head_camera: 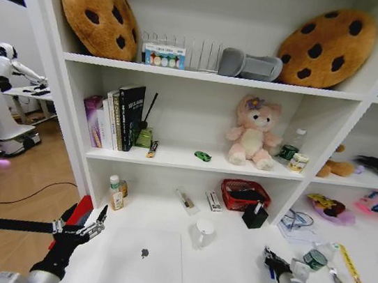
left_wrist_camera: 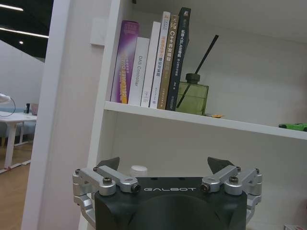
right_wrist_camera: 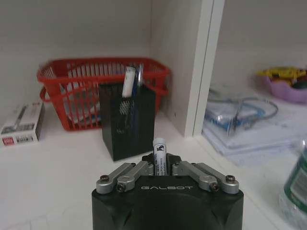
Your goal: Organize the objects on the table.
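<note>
While the head view looks down at the long white worktop, the closed silver laptop lies flat near the front edge, with a white mug just beside its far right corner. Left end effector hovers off the laptop's left side with its fingers spread apart, nothing between them. Right end effector sits over the right half of the worktop, clenched on a small white-capped pen. Further right a yellow ruler lies on the worktop, and a tiny green toy car is up on the shelf by the pink plush bear. Over on the left wrist view, the left end effector is released, pointing at a shelf with upright books and a green glass diffuser bottle. Right wrist view: the right end effector pinches the pen upright, facing a black mesh pen holder that stands in front of a red plastic basket.
</note>
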